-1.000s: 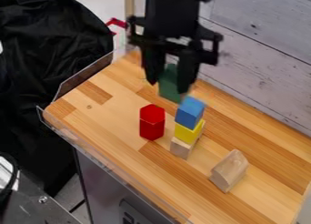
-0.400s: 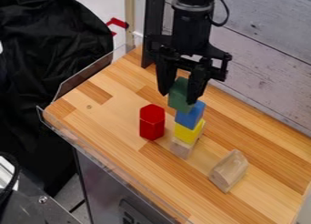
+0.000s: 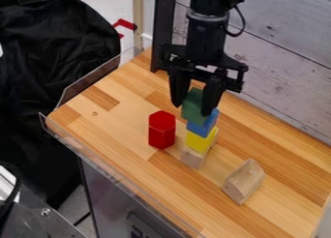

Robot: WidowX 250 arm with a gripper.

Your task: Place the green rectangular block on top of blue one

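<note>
The black gripper [image 3: 193,106] hangs over the upper middle of the wooden table, shut on the green block [image 3: 193,105], which stands upright between its fingers. Directly below is the blue block [image 3: 203,126], its upper part hidden behind the green block's lower end. Whether green and blue touch, I cannot tell. The blue block tops a stack, with a yellow block [image 3: 200,141] under it and a plain wooden block [image 3: 192,157] at the bottom.
A red hexagonal block [image 3: 161,130] stands just left of the stack. To the lower right lies a plain wooden block [image 3: 244,182]. A clear rim [image 3: 97,81] edges the table [image 3: 123,130] at the left, and a grey plank wall [image 3: 284,72] runs behind it.
Over the last second the gripper has moved right and down with the green block, from behind the stack to over the blue block. In the last half second it has lowered slightly.
</note>
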